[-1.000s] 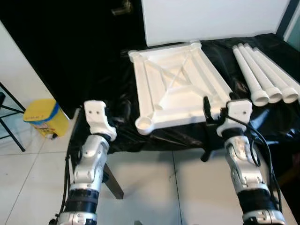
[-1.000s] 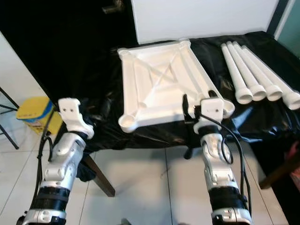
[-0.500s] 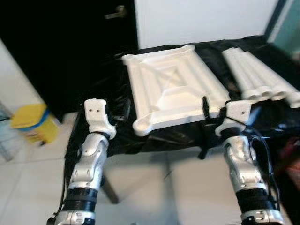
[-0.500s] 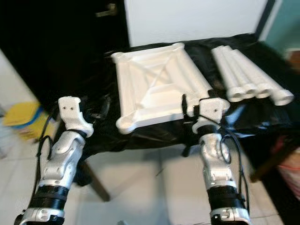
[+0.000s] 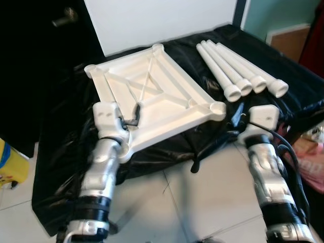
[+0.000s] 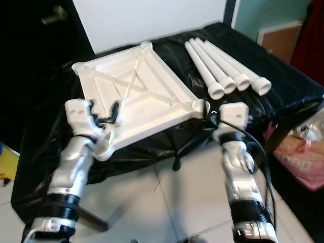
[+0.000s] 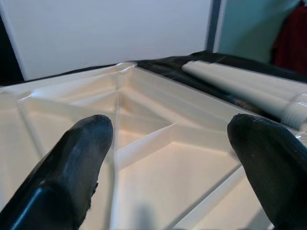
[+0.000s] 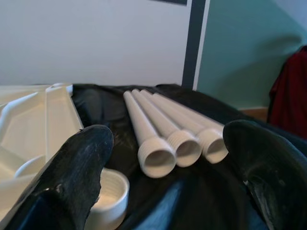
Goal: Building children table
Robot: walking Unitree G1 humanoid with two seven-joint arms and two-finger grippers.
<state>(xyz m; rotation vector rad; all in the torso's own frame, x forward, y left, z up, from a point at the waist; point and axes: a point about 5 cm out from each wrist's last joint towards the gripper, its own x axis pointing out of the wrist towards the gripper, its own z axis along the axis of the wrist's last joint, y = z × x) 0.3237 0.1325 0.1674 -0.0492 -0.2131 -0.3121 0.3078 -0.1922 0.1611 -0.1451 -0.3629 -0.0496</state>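
Observation:
A white tabletop [image 5: 152, 93] lies underside up, ribs showing, on a table draped in black cloth [image 5: 61, 167]. Several white tube legs [image 5: 238, 71] lie side by side to its right. My left gripper [image 5: 135, 114] is open above the tabletop's near left part; the left wrist view has its fingers [image 7: 72, 158] spread over the ribbed inside [image 7: 168, 167]. My right gripper [image 5: 234, 121] is open just right of the near right corner socket [image 5: 217, 108]. In the right wrist view that socket [image 8: 112, 189] sits low between the fingers [image 8: 72, 172], with the legs' open ends [image 8: 177, 151] ahead.
A white board [image 5: 162, 20] leans behind the table. A yellow bin [image 5: 7, 162] stands on the tiled floor at the left. A pink bag [image 5: 311, 164] and a wooden piece [image 5: 286, 43] are at the right. A black strap [image 5: 207, 152] hangs off the table's front edge.
The camera has swung and come closer, so the whole scene sits further left. My left gripper has gone from over the black cloth beside the tabletop to over the tabletop's near left part. My right gripper stays by the corner socket.

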